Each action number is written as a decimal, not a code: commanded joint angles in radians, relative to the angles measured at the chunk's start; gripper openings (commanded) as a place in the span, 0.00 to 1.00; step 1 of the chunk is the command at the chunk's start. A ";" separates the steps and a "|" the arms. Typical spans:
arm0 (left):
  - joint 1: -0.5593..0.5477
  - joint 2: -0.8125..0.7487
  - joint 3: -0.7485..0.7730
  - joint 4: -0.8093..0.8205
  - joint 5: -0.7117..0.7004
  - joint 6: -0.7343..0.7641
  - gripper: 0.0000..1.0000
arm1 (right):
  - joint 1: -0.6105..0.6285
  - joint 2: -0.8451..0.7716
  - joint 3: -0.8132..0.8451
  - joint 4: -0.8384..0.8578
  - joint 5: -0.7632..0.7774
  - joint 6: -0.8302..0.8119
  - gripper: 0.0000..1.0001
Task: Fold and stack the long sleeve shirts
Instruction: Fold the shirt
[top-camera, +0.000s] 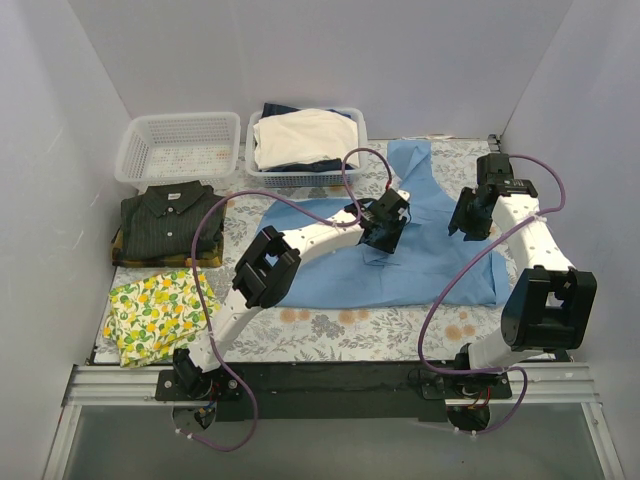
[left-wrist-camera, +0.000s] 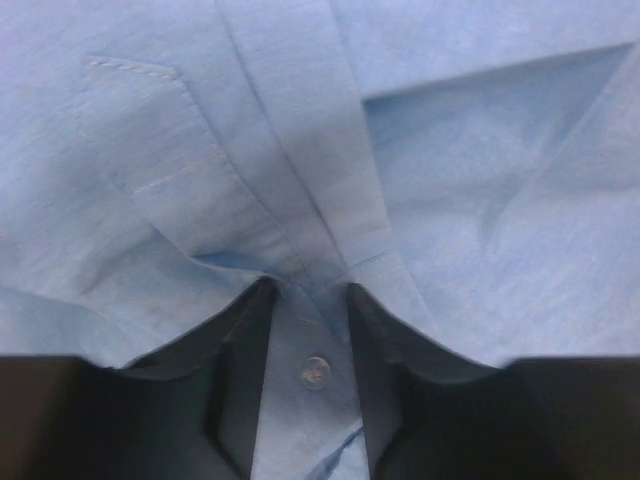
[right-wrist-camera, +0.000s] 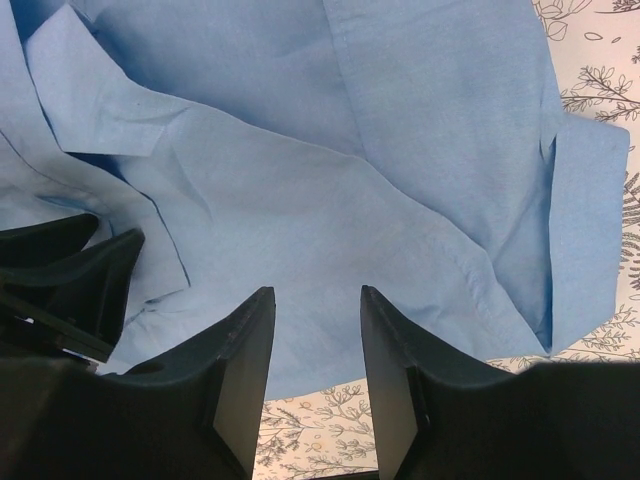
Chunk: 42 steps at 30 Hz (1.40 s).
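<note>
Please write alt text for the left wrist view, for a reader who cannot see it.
A light blue shirt fills the view, its button strip running down the middle. At the bottom, the left gripper's two dark fingers stand apart, a small button between them.

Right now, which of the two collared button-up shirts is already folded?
The dark olive-black pinstriped collared shirt on the left, folded into a compact rectangle. The plain light blue cloth shirt lies spread out in the middle instead.

Surface (top-camera: 330, 330): floral print, pale grey.
Centre to right: light blue shirt (top-camera: 440, 270), spread out.
Far left: dark pinstriped shirt (top-camera: 165, 225), folded.
Near left: lemon-print cloth (top-camera: 160, 310).
Far edge: white mesh basket (top-camera: 130, 150) beside garment-filled basket (top-camera: 300, 178).
</note>
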 joint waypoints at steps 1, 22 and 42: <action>-0.005 -0.038 -0.007 -0.078 -0.076 -0.005 0.24 | 0.004 -0.038 -0.007 0.004 0.004 0.006 0.48; -0.003 -0.305 0.060 -0.149 -0.274 0.038 0.00 | 0.004 -0.024 -0.028 0.019 -0.015 0.012 0.46; -0.003 -0.741 -0.176 -0.362 -0.539 -0.094 0.00 | 0.004 0.055 -0.026 0.043 -0.010 0.040 0.43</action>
